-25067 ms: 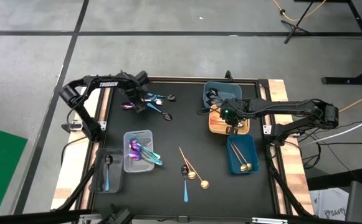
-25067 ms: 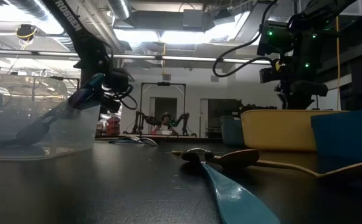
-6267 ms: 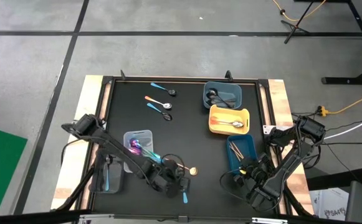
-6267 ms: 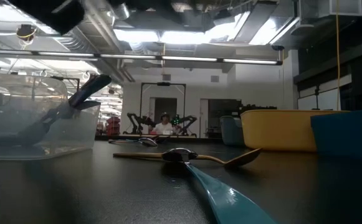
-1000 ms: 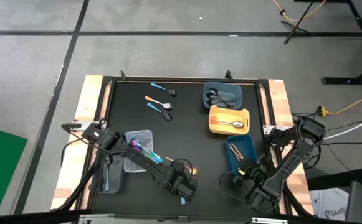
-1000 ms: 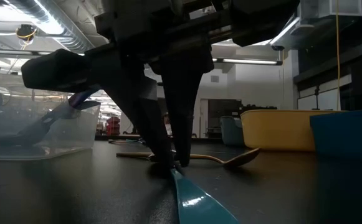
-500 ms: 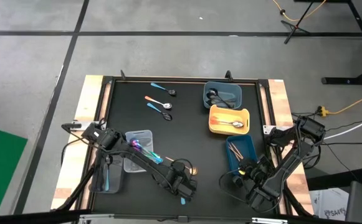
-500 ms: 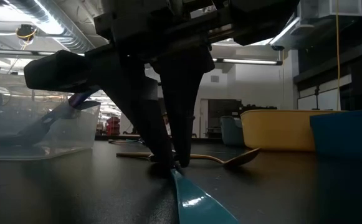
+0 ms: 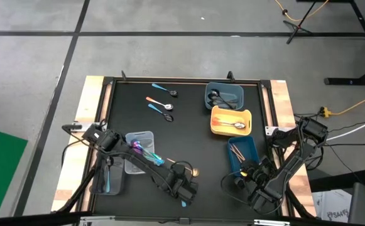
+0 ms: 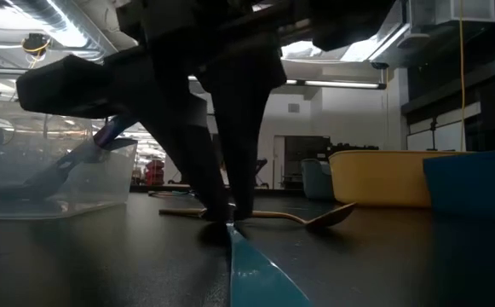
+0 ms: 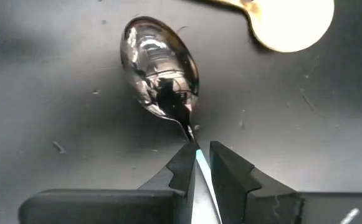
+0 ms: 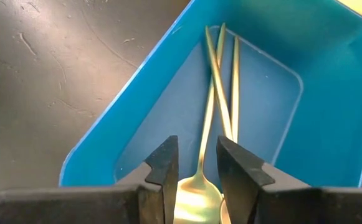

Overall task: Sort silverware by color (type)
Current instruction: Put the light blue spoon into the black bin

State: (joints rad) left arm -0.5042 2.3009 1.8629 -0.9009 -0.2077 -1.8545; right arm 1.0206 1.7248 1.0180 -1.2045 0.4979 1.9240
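A spoon with a teal handle and a silver bowl lies near the table's front edge. My left gripper stands over it, shut on the handle. A gold spoon lies on the table just beyond, its bowl close to the silver bowl. My right gripper hangs open over the near end of a blue tray. Its fingers stand on either side of the gold spoons lying in that tray. My left gripper pinches the teal handle between its two fingertips, just behind the neck where it joins the silver bowl. The fingers come from above, pointing down. The handle's free end runs toward the table's near edge, and the bowl lies at the table surface.
A clear tray holds purple spoons, and a tray at the left edge holds a teal one. A dark blue tray, a yellow tray and three loose spoons lie at the far side.
My left gripper, still shut on the teal handle, has shifted a little toward the table's left edge. The handle's free end has swung with it.
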